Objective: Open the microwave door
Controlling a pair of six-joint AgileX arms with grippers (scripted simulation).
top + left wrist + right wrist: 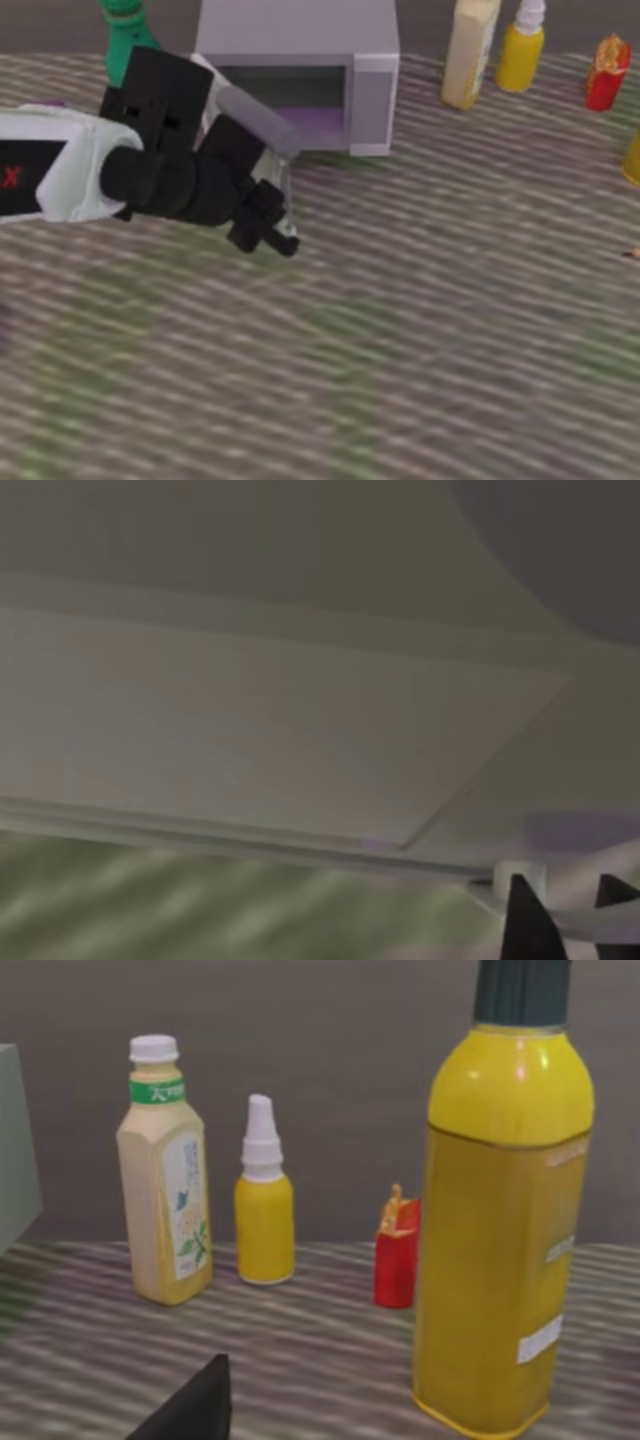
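Observation:
The light-grey microwave (300, 30) stands at the back middle of the table. Its lilac-grey interior (315, 125) shows, and the control strip (372, 100) is on its right front. The microwave door (258, 120) is swung out on its left hinge towards the front right. My left gripper (268, 228) sits at the door's free edge. In the left wrist view the door panel (250, 730) fills most of the picture. There my left gripper (568, 905) is shut on the door's pale edge strip. My right arm is out of the top view.
A green bottle (125, 30) stands behind my left arm. Right of the microwave stand a cream bottle (470, 55), a yellow dropper bottle (520, 55) and a red carton (607, 72). A big yellow bottle (500, 1210) stands close to my right wrist.

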